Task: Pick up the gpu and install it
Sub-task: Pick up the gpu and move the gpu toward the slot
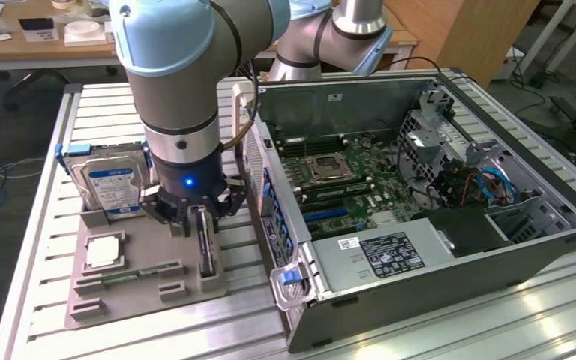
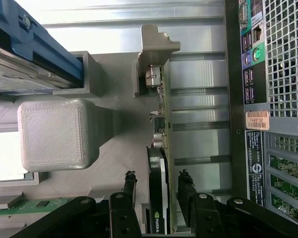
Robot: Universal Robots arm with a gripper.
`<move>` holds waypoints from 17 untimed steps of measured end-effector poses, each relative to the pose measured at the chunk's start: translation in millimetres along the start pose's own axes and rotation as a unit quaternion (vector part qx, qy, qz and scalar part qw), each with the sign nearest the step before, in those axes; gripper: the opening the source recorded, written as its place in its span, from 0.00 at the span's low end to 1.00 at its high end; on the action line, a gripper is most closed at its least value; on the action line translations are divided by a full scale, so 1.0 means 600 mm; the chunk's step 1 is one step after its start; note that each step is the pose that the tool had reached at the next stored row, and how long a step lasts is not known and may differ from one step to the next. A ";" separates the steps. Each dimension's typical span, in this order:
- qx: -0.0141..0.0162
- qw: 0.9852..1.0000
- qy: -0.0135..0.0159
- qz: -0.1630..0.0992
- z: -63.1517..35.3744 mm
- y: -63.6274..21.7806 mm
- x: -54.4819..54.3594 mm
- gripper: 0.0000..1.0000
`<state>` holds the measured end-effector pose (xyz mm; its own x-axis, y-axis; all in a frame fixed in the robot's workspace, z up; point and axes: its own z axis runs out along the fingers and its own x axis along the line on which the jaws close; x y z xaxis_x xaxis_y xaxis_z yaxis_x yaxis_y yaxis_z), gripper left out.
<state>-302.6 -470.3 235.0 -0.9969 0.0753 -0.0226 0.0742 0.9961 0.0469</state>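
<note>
The gpu (image 1: 206, 247) stands on edge in a slot of the grey holder tray (image 1: 148, 304), to the exterior view's left of the open computer case (image 1: 418, 187). In the wrist view the gpu (image 2: 161, 148) shows edge-on: green board, black cooler, silver end bracket (image 2: 156, 49) at its far end. My gripper (image 1: 200, 217) hangs straight over it. The gripper (image 2: 158, 188) is open and straddles the card; the black fingers (image 2: 129, 186) stand on either side with a small gap to it.
On the tray are a silver hard drive (image 1: 108, 187) in a blue bracket, a square chip (image 1: 103, 251) and a memory stick (image 1: 133, 274). The case's motherboard (image 1: 348, 180) lies exposed. Its rear panel (image 2: 268, 99) stands close beside the gpu.
</note>
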 end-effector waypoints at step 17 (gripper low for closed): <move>0.000 1.000 0.000 0.000 0.002 -0.004 -0.002 0.47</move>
<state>-301.8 -472.8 233.5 -0.9969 0.0754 -0.0226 0.0743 0.9961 0.0470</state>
